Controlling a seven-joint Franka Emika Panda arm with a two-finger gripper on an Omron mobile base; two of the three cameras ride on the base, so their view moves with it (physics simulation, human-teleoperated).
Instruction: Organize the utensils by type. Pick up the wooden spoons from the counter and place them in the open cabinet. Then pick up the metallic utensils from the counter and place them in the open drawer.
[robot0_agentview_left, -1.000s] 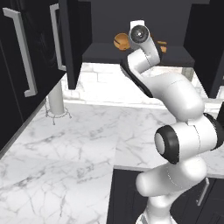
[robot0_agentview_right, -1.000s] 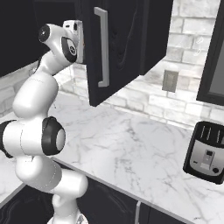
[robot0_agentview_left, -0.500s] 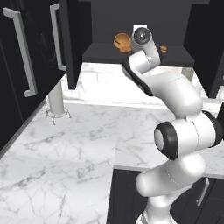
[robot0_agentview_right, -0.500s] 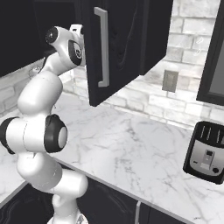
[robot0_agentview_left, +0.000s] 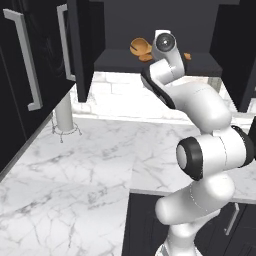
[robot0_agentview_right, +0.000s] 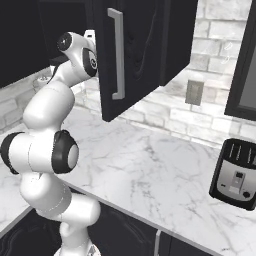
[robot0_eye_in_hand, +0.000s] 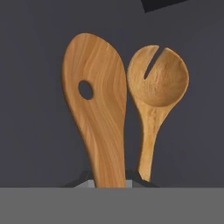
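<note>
A: Two wooden spoons on the cabinet shelf: the long spoon with a hole in its blade, and the slotted round spoon just beside it.

B: Tool?

A: The tool is clamped on the long spoon's handle, up inside the open cabinet above the worktop.

B: Step?

A: Placing the second spoon, by my judgement. Next move calls for letting go and backing out; the forks and drawer remain.
</note>
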